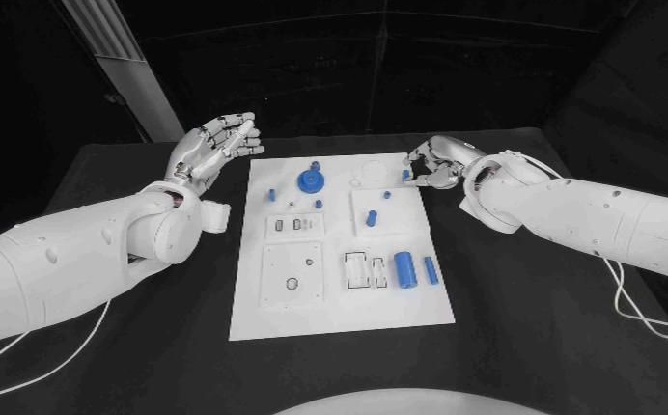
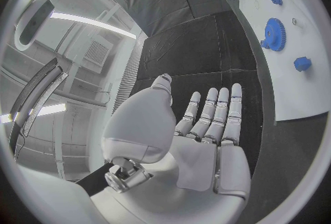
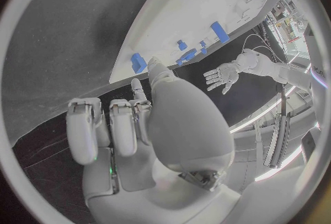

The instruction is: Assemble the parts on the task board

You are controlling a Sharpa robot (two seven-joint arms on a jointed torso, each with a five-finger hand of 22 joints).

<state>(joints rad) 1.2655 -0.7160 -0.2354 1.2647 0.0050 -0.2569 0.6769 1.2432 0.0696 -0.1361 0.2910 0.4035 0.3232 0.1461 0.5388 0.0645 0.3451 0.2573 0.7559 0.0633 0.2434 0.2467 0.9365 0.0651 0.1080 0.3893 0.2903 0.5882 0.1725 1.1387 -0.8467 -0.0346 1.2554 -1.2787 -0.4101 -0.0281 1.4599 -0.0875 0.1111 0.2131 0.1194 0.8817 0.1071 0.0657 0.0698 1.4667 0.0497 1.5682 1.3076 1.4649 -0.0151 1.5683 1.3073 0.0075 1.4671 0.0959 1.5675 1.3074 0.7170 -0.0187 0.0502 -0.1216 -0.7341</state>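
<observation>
The white task board (image 1: 341,270) lies mid-table. On it are a blue gear (image 1: 309,180), a blue cylinder (image 1: 403,269), a slimmer blue pin (image 1: 431,271) and several small blue pegs. My right hand (image 1: 440,162) hovers at the board's far right corner with its fingers curled. Its thumb and one fingertip are close to a small blue part (image 1: 406,175) on the board, which also appears at the thumb tip (image 3: 138,62) in the right wrist view. My left hand (image 1: 216,150) is raised beside the board's far left corner, holding nothing. Its palm (image 2: 207,141) is flat and the fingers straight.
Black table (image 1: 529,338) surrounds the board on all sides. A pale slanted beam (image 1: 119,48) stands behind the table at the back left. White cables (image 1: 633,304) trail from my right arm near the table's right edge.
</observation>
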